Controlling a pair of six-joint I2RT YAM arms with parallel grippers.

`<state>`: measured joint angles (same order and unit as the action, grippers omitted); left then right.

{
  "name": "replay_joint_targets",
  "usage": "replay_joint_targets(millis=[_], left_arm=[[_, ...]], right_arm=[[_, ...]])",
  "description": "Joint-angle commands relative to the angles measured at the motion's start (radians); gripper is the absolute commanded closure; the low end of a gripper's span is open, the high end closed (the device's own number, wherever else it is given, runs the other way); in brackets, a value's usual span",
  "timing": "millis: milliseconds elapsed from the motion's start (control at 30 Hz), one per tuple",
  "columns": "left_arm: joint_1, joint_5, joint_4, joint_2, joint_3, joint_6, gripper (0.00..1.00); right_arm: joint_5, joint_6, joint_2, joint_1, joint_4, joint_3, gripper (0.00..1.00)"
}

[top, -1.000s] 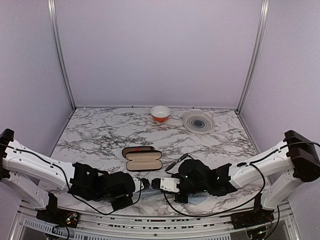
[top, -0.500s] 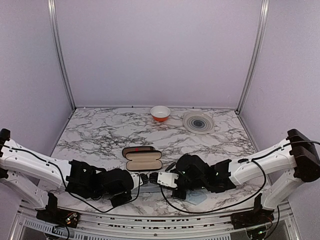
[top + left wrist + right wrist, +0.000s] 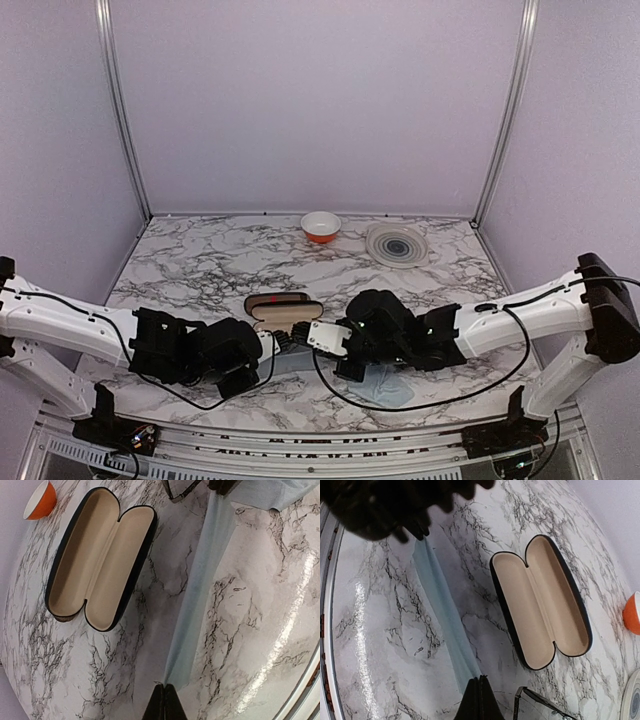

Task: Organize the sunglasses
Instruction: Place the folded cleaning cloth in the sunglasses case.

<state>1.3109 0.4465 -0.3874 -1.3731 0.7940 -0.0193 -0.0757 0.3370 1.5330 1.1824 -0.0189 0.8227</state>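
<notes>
Both grippers pinch a pale blue cloth (image 3: pixel 200 590) that is stretched between them just above the table. My left gripper (image 3: pixel 165 687) is shut on one end and my right gripper (image 3: pixel 479 680) is shut on the other end of the cloth (image 3: pixel 437 600). The open case (image 3: pixel 100 555) with a beige lining lies beside the cloth, and it also shows in the right wrist view (image 3: pixel 540 600) and the top view (image 3: pixel 285 312). The sunglasses (image 3: pixel 542 705) lie on the table beside my right gripper, with only a black frame corner and one lens showing. A part of them (image 3: pixel 180 491) shows in the left wrist view.
An orange bowl (image 3: pixel 320 226) and a grey ringed plate (image 3: pixel 397 244) stand at the back of the marble table (image 3: pixel 200 270). More of the cloth (image 3: pixel 392 388) lies under my right arm, near the table's front edge.
Both grippers have moved away from the front edge toward the case. The cloth is now drawn out between them, and my arms now cover part of the case in the top view.
</notes>
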Motion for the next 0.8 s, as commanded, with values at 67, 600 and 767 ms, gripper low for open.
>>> replay_joint_targets(millis=[67, 600, 767], left_arm=[[-0.057, 0.002, -0.023, 0.017, 0.028, -0.056, 1.0], [-0.155, -0.019, 0.075, -0.058, 0.031, -0.158, 1.0], [-0.182, -0.031, 0.105, -0.089, 0.042, -0.181, 1.0]], right_arm=[[-0.027, 0.028, 0.065, -0.028, 0.038, 0.087, 1.0], [-0.036, 0.045, 0.176, -0.067, 0.027, 0.156, 1.0], [-0.052, 0.05, 0.201, -0.083, 0.033, 0.171, 1.0]])
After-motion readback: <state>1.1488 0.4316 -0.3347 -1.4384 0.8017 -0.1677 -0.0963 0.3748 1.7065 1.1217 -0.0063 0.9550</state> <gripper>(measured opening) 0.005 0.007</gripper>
